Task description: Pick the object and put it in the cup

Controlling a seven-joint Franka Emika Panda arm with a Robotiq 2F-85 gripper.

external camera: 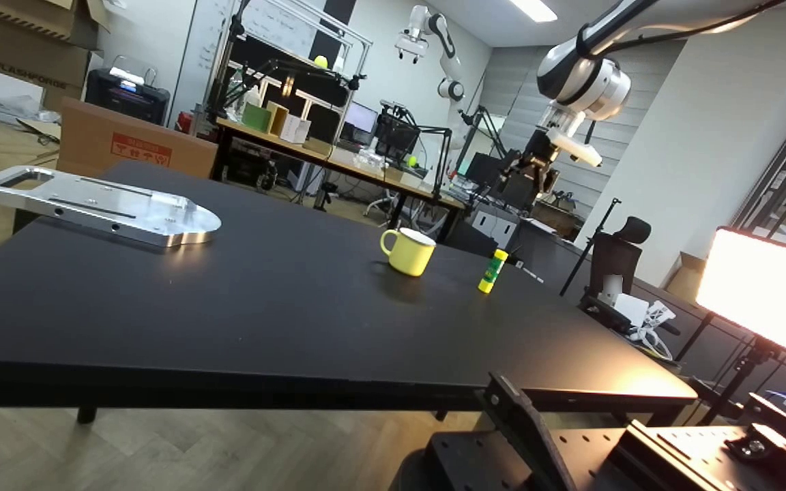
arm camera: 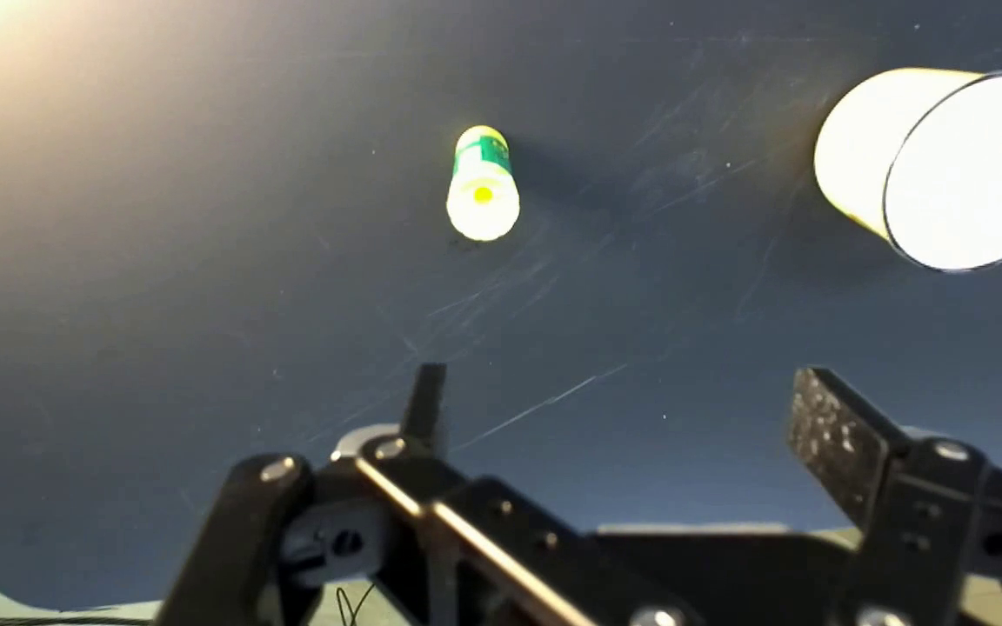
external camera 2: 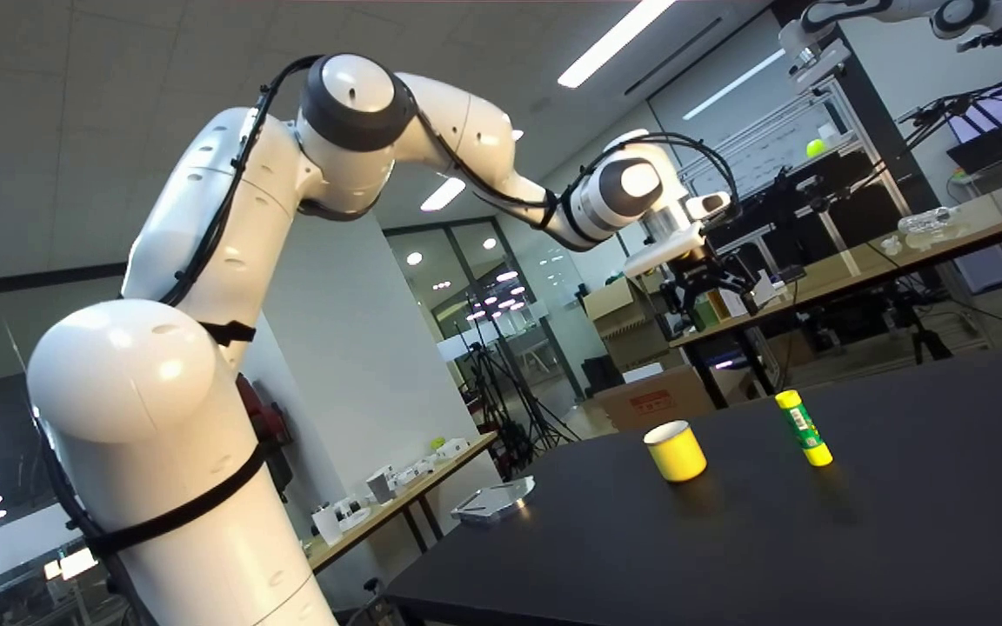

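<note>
Fingers (arm camera: 840, 439) spread wide, with only air between them, I hang above the table (external camera: 263, 307). The stick (external camera: 493, 271) stands upright on it (yellow at both ends, green in the middle), near the mug (external camera: 411, 255) yet apart from it. The mug is upright too, its handle (external camera: 383, 242) pointing away from the stick. A metal slab (external camera: 120, 203) lies well apart from both.

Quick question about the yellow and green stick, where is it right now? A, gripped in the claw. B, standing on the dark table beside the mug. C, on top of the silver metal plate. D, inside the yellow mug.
B, because in both exterior views the yellow and green stick stands upright on the dark table, apart from the yellow mug, and the wrist view shows the claw open with nothing in it.
</note>
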